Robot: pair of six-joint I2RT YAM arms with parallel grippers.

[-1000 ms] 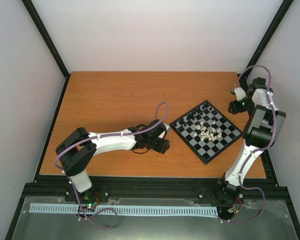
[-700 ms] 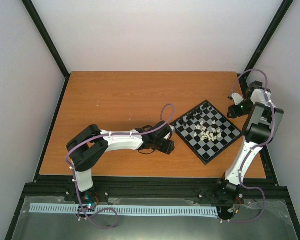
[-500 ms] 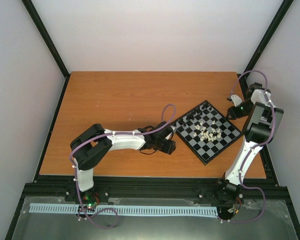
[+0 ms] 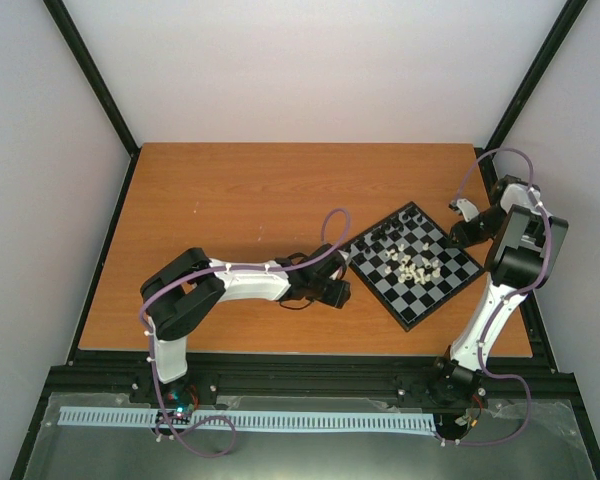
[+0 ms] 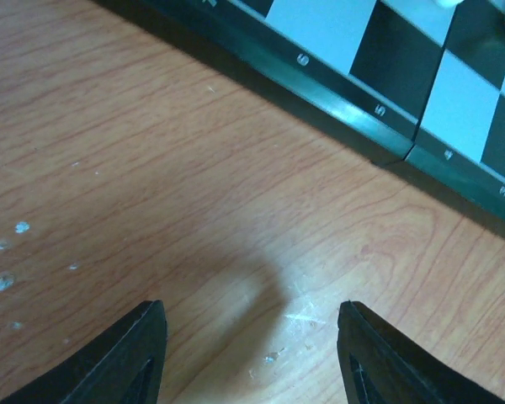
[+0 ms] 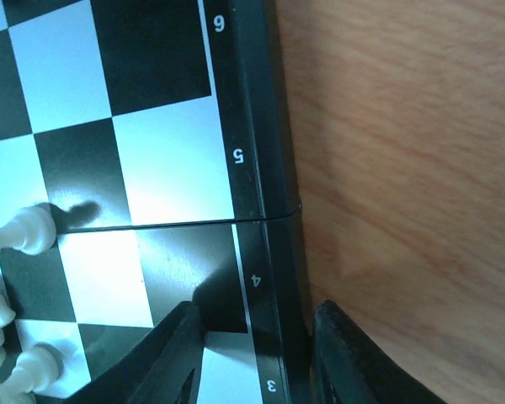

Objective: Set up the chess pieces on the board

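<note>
The board [image 4: 420, 305] lies on the table [image 4: 230, 200], right of centre and turned w/ one corner toward the arms. It carries all chess pieces that can be seen. The cream pieces [image 4: 416, 265] sit in a loose heap approx. in the middle of the board, close together. The black pieces [image 4: 388, 231] are grouped along its far-left edge. From above they are too small to tell if they stand or lie.

The left gripper [image 4: 346, 262] is low over the table, just beside the left corner of the board. In the wrist cam. its two fingers [image 5: 139, 358] are spread wide apart, w/ only bare wood btw. them, and nothing is pinched. The black rim of the board [image 5: 337, 93] crosses the upper right of this view, apart from the fingertips.

The right gripper [image 4: 460, 226] is at the far-right edge of the board. In its wrist cam. the fingers [image 6: 172, 358] sit on both sides of the board rim [image 6: 252, 168]: one is over the squares and the other is over the table [image 6: 404, 168], outside the edge, nr. the printed numbers 3 and 4. The rim is btw. the jaws, but I cannot tell if they press it or only stand around it. A thin seam runs across the board btw. the numbers 4 and 5. A few cream pieces [image 6: 29, 231] lie on their sides at the left side of this view, on the squares and apart from the fingers.
</note>
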